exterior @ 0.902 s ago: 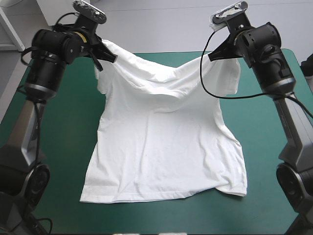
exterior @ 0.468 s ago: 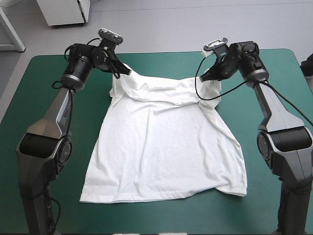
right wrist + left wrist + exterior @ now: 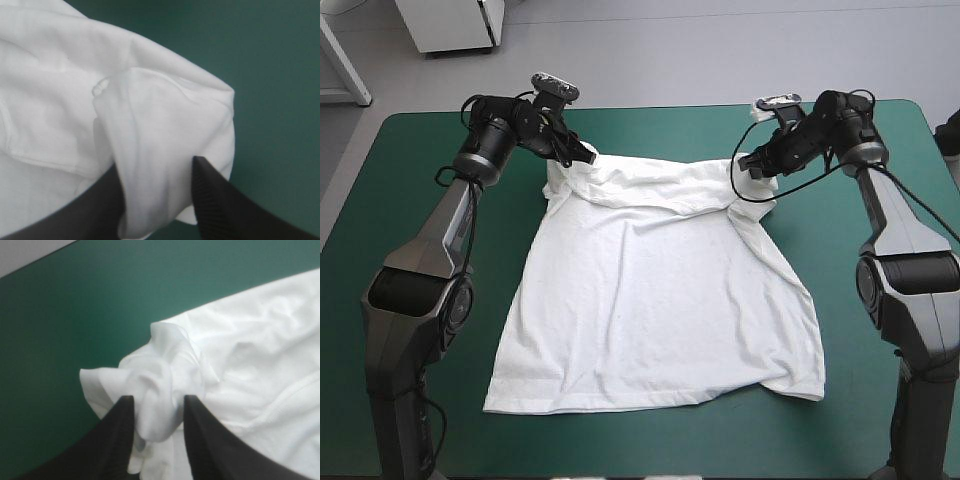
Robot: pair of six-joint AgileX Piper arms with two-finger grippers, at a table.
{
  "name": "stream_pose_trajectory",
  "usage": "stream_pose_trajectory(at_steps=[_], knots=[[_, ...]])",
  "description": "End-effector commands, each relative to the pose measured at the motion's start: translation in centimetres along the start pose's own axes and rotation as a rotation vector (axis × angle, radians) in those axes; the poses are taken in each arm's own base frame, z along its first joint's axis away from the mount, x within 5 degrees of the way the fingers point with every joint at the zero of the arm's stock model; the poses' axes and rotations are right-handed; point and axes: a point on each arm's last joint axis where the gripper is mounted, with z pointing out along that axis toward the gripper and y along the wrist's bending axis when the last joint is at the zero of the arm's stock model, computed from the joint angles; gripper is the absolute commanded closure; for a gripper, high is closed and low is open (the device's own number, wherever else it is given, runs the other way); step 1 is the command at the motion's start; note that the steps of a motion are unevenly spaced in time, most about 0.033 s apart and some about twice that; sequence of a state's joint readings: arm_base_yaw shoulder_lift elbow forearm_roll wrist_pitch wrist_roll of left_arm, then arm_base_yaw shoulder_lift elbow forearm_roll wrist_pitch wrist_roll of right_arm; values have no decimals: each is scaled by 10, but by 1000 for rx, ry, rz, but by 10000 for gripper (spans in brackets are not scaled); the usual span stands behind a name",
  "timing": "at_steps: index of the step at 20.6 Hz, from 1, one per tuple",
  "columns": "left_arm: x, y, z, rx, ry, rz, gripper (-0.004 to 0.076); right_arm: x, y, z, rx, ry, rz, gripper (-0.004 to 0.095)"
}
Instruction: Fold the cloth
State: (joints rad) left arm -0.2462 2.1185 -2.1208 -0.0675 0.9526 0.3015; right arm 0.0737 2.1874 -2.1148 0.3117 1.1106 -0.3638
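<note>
Near the far edge of the table [image 3: 380, 200], the left gripper [image 3: 588, 152] and right gripper [image 3: 745, 160] have dropped from their high lift, fingers parted around loose shoulder fabric, so the T-shirt [image 3: 650, 300] lies spread flat mid-table, looking ready for its first fold.

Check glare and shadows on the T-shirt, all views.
High view: even light; the T-shirt shows soft shadows in its wrinkles, none hard on the teal-green cover. Left wrist view: T-shirt bright, its seam visible. Right wrist view: grey shade where the T-shirt doubles over, no glare.
</note>
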Motion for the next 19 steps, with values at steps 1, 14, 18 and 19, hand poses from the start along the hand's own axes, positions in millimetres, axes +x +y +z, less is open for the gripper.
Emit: stream_pose_trajectory(at_steps=[1, 14, 18, 19], knots=[[-19, 3, -52, 7, -126, -27, 324, -8, -4, -47, -44, -97, 34, 261], [71, -30, -227, 84, 52, -142, 307, 70, 67, -203, -82, -183, 0, 290], [150, -52, -227, 103, 211, -178, 307, 137, 103, -198, -38, -51, -41, 290], [171, -58, -219, 112, 275, -191, 307, 154, 106, -198, -6, -34, -40, 290]])
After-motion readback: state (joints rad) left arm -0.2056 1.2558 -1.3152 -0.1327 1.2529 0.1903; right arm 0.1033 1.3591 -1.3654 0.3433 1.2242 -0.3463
